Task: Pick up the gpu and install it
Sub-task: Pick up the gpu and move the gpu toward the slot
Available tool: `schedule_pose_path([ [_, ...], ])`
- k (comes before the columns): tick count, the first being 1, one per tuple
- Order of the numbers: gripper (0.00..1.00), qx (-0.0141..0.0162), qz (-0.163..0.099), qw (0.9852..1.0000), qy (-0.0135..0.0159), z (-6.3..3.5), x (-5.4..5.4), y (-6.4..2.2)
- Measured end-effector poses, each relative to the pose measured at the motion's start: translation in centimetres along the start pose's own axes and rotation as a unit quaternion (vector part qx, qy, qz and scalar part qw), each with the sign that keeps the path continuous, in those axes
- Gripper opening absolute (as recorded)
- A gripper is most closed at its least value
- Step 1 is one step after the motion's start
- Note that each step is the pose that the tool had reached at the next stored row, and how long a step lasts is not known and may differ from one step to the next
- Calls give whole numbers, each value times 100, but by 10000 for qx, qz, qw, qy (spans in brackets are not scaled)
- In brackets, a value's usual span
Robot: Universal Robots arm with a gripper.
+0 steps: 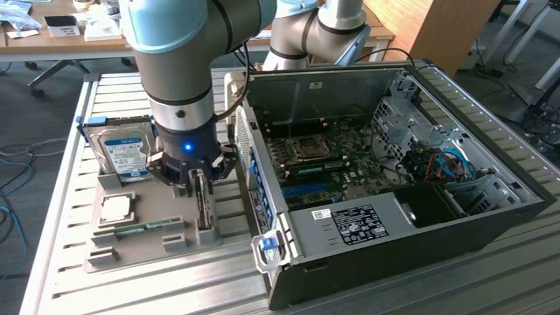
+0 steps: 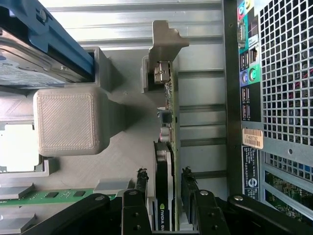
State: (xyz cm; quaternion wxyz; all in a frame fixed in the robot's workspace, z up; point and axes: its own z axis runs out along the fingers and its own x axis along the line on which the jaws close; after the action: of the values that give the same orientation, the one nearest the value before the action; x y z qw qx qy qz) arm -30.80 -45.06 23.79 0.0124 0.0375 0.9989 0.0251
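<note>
Two fingers (image 2: 142, 182) of the hand (image 2: 165, 180) straddle the gpu (image 2: 169, 117), parted with slim gaps, the card standing on edge in the grey tray (image 1: 140, 248), lower left of the exterior view.

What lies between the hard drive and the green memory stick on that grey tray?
A square silver processor chip lies in its own pocket between the hard drive and the memory stick, as the exterior view shows.

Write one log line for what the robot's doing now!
gripper: open, astride gpu | gpu: on edge in grey tray
</note>
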Motion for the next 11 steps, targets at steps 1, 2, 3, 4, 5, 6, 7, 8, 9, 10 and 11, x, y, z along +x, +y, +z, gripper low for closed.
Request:
schedule_pose_path([
  [1,42,-1,-1,10000,-1,1,-5,0],
  [2,42,-1,0,10000,-1,1,-6,0],
  [3,42,-1,0,10000,0,1,-7,1],
  [4,42,0,0,10000,0,1,-10,1],
  [5,42,-1,0,10000,0,1,-13,1],
  [6,42,0,0,10000,0,3,-15,1],
  [7,42,-1,0,10000,-1,8,-15,1],
  [8,42,1,1,10000,1,9,-15,1],
  [9,42,1,0,10000,0,9,-15,1],
  [10,42,1,0,10000,1,9,-15,1],
  [11,42,1,0,10000,1,9,-15,1],
])
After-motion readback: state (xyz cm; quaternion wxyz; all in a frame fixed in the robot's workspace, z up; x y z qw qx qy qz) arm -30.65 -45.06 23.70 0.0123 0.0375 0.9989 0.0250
